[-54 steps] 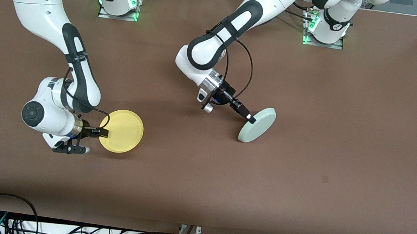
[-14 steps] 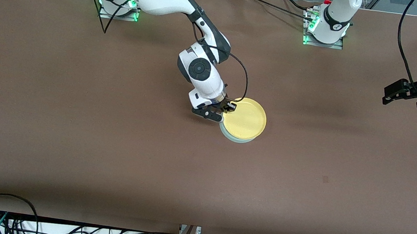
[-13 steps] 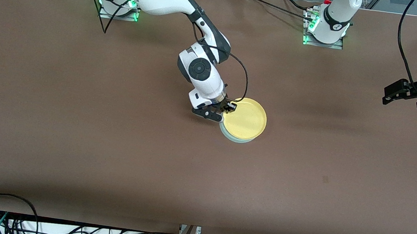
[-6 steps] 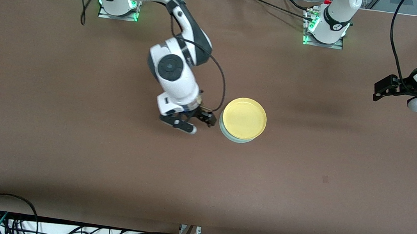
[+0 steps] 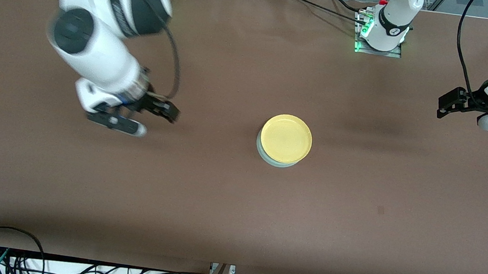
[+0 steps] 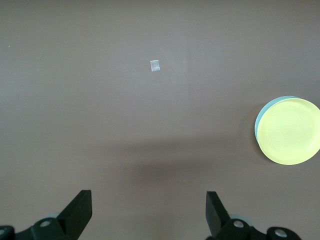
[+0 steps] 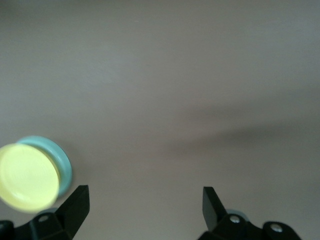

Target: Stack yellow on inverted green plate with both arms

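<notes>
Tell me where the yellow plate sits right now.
In the front view the yellow plate rests on the green plate near the table's middle, with both grippers away from it.

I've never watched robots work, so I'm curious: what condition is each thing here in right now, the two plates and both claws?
yellow plate: rim up, resting on the green plate, held by nothing.
green plate: on the table under the yellow plate, only its edge showing.
right gripper: open, empty, over bare table toward the right arm's end.
left gripper: open, empty, waiting over the table's left-arm end.
</notes>
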Robot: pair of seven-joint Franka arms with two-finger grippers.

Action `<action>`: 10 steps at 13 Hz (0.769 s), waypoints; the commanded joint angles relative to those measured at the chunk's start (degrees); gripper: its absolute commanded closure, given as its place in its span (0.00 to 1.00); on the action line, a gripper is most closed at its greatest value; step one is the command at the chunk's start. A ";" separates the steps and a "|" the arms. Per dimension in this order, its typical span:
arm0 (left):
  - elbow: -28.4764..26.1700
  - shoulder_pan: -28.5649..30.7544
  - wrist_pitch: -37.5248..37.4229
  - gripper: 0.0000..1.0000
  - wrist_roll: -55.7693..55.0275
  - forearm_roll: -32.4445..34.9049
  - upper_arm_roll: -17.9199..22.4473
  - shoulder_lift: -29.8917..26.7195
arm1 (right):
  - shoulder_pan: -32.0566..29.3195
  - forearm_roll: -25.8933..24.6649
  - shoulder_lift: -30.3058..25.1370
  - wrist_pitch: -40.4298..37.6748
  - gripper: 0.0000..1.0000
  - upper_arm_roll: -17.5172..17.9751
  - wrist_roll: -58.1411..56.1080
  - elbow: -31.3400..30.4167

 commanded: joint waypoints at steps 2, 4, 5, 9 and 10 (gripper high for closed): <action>0.51 0.49 -0.99 0.00 0.56 0.87 -0.21 -0.56 | -15.92 -2.20 -11.63 -10.57 0.00 6.96 -11.96 -3.74; 0.51 0.49 -0.99 0.00 0.64 0.87 -0.30 -0.56 | -25.16 -6.23 -16.37 -11.48 0.00 14.26 -16.80 -7.24; 0.51 0.49 -0.99 0.00 0.65 0.87 -0.30 -0.56 | -27.90 -7.47 -18.57 -11.04 0.00 16.03 -18.66 -9.61; 0.51 0.41 -0.99 0.00 0.73 0.87 -0.39 -0.56 | -28.19 -9.94 -18.77 -10.51 0.00 16.40 -24.12 -9.46; 0.51 0.40 -0.99 0.00 0.73 0.87 -0.39 -0.65 | -28.10 -9.86 -18.60 -10.51 0.00 16.57 -24.12 -9.46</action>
